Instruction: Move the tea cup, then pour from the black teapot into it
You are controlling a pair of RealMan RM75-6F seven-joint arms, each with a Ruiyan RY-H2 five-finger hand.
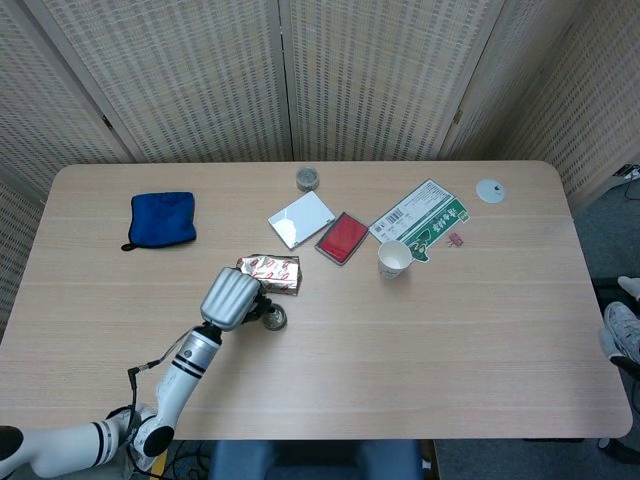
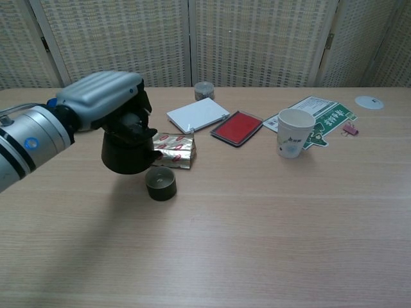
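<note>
We are holding the teapot (image 2: 128, 151) in our left hand (image 2: 103, 97), just beside the cup (image 2: 160, 183) near the table's (image 2: 270, 231) front-left. We are keeping the teapot upright, avoiding knocking the cup.

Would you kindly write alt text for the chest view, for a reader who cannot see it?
The robot's left hand holds a black teapot just above a wooden table, beside a small dark tea cup. Behind them lie a foil packet, a white card, a red pad and a paper cup.
</note>
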